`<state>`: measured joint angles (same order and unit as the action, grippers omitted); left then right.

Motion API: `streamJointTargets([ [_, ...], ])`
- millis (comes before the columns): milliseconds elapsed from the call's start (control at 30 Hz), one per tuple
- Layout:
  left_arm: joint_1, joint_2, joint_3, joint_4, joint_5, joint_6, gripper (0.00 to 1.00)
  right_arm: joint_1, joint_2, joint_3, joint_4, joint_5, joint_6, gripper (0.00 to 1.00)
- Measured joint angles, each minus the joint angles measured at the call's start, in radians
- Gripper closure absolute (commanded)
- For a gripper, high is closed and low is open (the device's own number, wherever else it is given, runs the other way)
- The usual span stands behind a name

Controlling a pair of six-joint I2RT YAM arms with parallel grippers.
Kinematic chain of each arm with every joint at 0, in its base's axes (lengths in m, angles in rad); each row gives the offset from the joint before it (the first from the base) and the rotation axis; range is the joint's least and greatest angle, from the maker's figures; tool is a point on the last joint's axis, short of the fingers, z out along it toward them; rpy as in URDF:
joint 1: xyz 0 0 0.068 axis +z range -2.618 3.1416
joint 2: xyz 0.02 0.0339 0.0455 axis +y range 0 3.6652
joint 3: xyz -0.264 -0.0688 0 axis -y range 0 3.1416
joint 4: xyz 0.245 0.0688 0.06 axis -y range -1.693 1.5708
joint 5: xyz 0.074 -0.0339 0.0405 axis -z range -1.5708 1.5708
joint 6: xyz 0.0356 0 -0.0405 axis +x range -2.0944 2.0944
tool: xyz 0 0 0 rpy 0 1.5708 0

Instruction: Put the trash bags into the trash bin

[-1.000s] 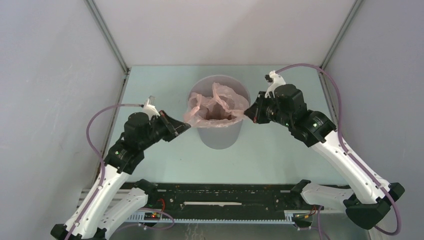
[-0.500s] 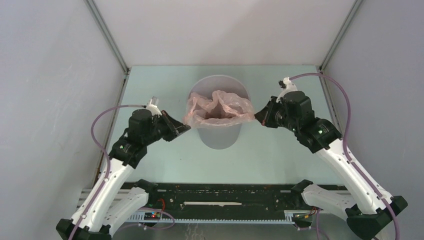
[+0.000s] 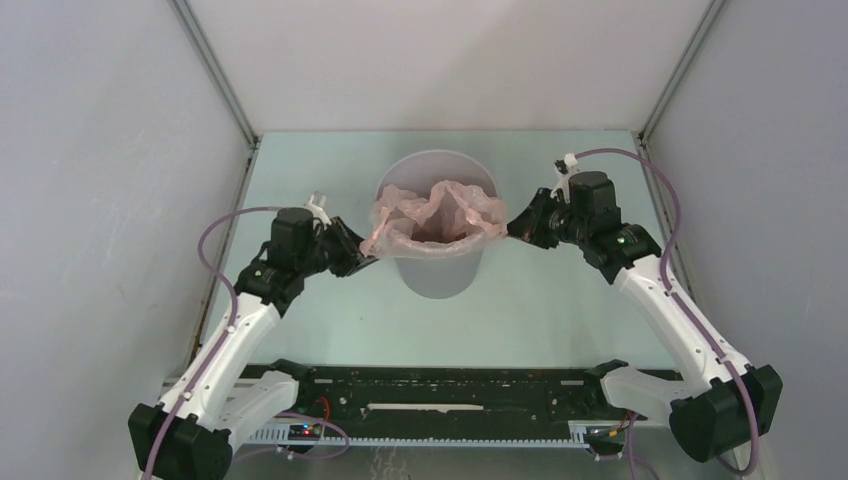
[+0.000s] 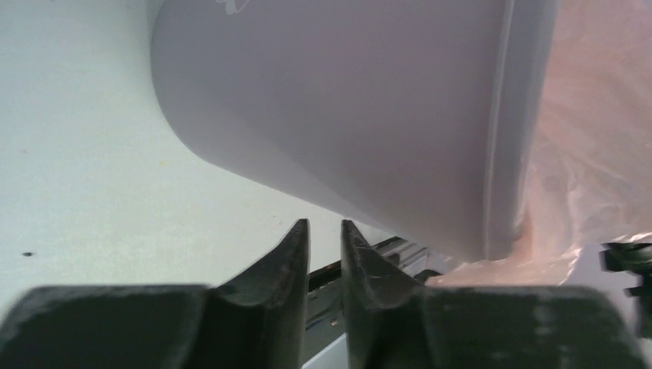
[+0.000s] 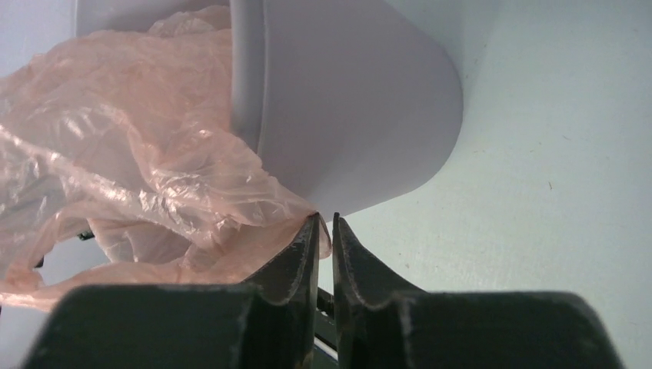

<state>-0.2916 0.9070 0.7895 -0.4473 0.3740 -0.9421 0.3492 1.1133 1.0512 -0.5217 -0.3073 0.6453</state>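
The grey round trash bin [image 3: 440,275] stands mid-table. The pale-pink trash bag [image 3: 435,215] sits crumpled in its mouth, with its edges draped over the rim on both sides. My right gripper [image 3: 512,228] is at the bin's right rim. In the right wrist view [image 5: 324,219] it is slightly open at a corner of the bag [image 5: 138,138], beside the bin wall [image 5: 354,115]. My left gripper [image 3: 362,262] is at the bin's left side. In the left wrist view [image 4: 324,227] a narrow empty gap shows between its fingers. The bag [image 4: 592,154] hangs beside its right finger, against the bin [image 4: 346,100].
Grey enclosure walls stand on the left, right and back. A black rail [image 3: 450,385] runs along the near edge between the arm bases. The pale green tabletop [image 3: 560,310] surrounds the bin.
My right gripper has moved down, staying at the bin's right rim. My left arm has shifted slightly, staying at the bag's left edge.
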Motion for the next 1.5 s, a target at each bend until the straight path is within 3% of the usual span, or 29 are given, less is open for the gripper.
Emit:
streamJointTargets([
  [100,0.002,-0.007,0.007,-0.055,-0.01,0.045,0.43,-0.002,-0.005,0.002,0.001,-0.027,-0.021,0.67],
  [200,0.002,-0.047,0.029,-0.148,-0.052,0.097,0.28,-0.002,-0.021,0.017,-0.028,-0.034,-0.061,0.62],
  [367,0.002,-0.186,0.121,-0.32,-0.146,0.175,0.14,-0.002,-0.083,0.077,-0.133,-0.011,-0.13,0.58],
  [533,0.003,-0.27,0.266,-0.435,-0.235,0.226,0.01,0.053,-0.143,0.22,-0.275,0.089,-0.188,0.34],
  [667,-0.003,-0.245,0.4,-0.436,-0.254,0.274,0.0,0.21,-0.131,0.361,-0.349,0.198,-0.241,0.26],
  [800,-0.08,-0.143,0.54,-0.43,-0.318,0.341,0.0,0.402,-0.032,0.521,-0.404,0.357,-0.299,0.23],
  [967,-0.278,0.055,0.705,-0.439,-0.462,0.427,0.0,0.586,0.195,0.722,-0.47,0.608,-0.367,0.23],
  [1167,-0.37,0.234,0.774,-0.484,-0.565,0.5,0.01,0.683,0.462,0.878,-0.557,0.862,-0.451,0.25],
  [1333,-0.38,0.32,0.804,-0.527,-0.627,0.532,0.23,0.686,0.534,0.904,-0.563,0.935,-0.49,0.3],
  [1500,-0.373,0.365,0.85,-0.557,-0.697,0.55,0.47,0.659,0.534,0.921,-0.533,0.946,-0.507,0.45],
])
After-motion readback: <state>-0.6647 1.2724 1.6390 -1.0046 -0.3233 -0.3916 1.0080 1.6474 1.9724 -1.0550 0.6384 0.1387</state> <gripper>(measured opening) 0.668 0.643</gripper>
